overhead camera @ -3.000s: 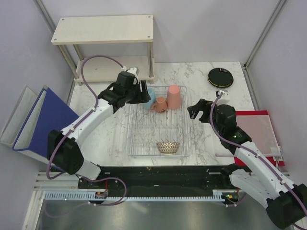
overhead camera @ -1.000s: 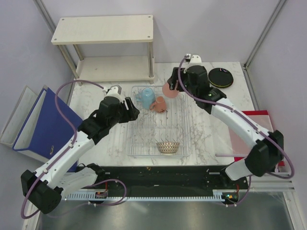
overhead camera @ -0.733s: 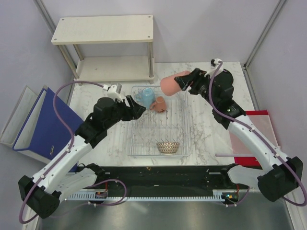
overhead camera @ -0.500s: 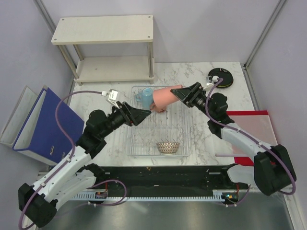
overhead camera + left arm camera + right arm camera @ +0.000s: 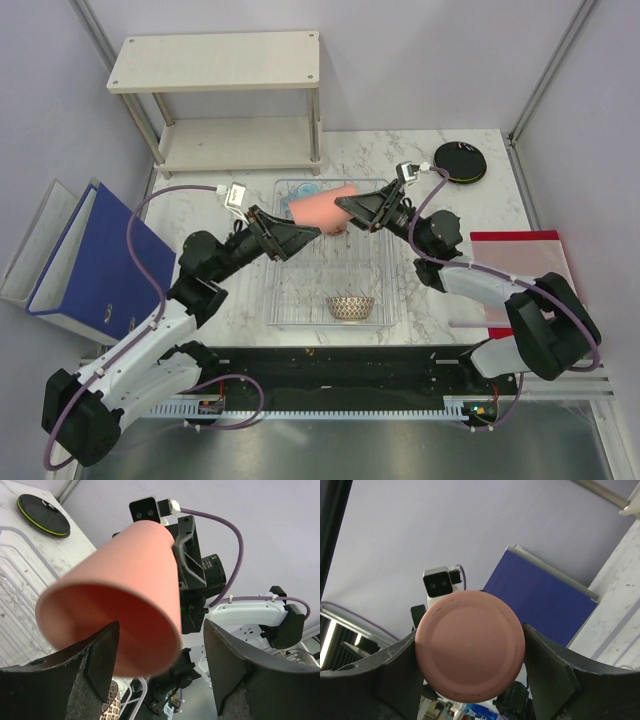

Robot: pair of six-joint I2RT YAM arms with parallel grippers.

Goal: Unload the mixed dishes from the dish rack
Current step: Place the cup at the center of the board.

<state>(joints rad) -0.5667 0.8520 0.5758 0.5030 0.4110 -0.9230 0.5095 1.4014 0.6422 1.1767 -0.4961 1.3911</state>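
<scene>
- Cups: you've got 1 salmon pink cup [image 5: 320, 205] for sure, lying sideways in the air over the far end of the dish rack [image 5: 300, 290]. There's also 1 light blue cup [image 5: 304, 187] in the rack's far end, mostly hidden behind it.
- A small salmon patch [image 5: 337, 228] shows in the rack under the right arm. It's too covered to tell what it is.
- Bowls: 1 net-pattern beige bowl [image 5: 350, 306], inside the rack at the near end.
- Plates: 1 black plate [image 5: 460, 161], on the table [image 5: 220, 300] at the far right, well apart from the rack.
- Grippers: 2. Your right gripper [image 5: 350, 206] is clamped on the salmon cup's base end. Your left gripper [image 5: 305, 236] is spread wide at the cup's mouth and isn't gripping.
- R wrist view only: the cup's flat round base sits between both fingers [image 5: 395, 675], with the blue binder [image 5: 545, 600] behind.
- L wrist view only: you look into the cup's open mouth. One finger [image 5: 97, 662] overlaps the rim, though I can't tell if it touches. The other finger stands apart from it. The plate's lime-green edge also shows here.
- Top view only: blue cup and the whole 2-tier wooden shelf [image 5: 215, 60].
</scene>
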